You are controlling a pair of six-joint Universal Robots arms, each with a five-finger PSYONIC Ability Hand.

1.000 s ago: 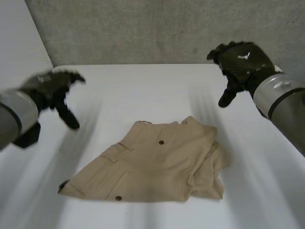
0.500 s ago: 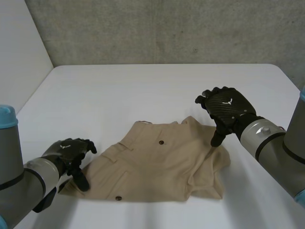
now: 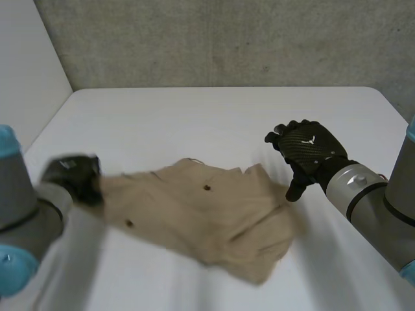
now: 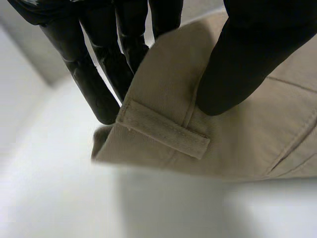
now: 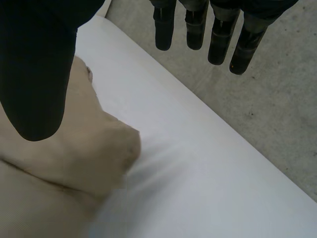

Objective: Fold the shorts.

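Beige shorts [image 3: 207, 207] lie spread across the middle of the white table [image 3: 194, 116], stretched toward my left hand [image 3: 71, 178]. That hand is shut on the shorts' left end. In the left wrist view its thumb [image 4: 247, 59] and fingers pinch the waistband edge [image 4: 237, 124] beside a belt loop [image 4: 163, 131]. My right hand [image 3: 305, 152] hovers open just past the shorts' right edge, thumb pointing down. In the right wrist view its thumb [image 5: 34, 74] hangs over the bunched cloth [image 5: 59, 163] with the fingers straight and apart from it.
A grey wall [image 3: 227, 39] runs behind the table's far edge. Bare white tabletop surrounds the shorts, widest at the far side and the near right.
My left hand came down, closed on the shorts' left end and pulled it leftward, so the cloth slid and stretched. My right hand lowered to the shorts' right edge, then held still.
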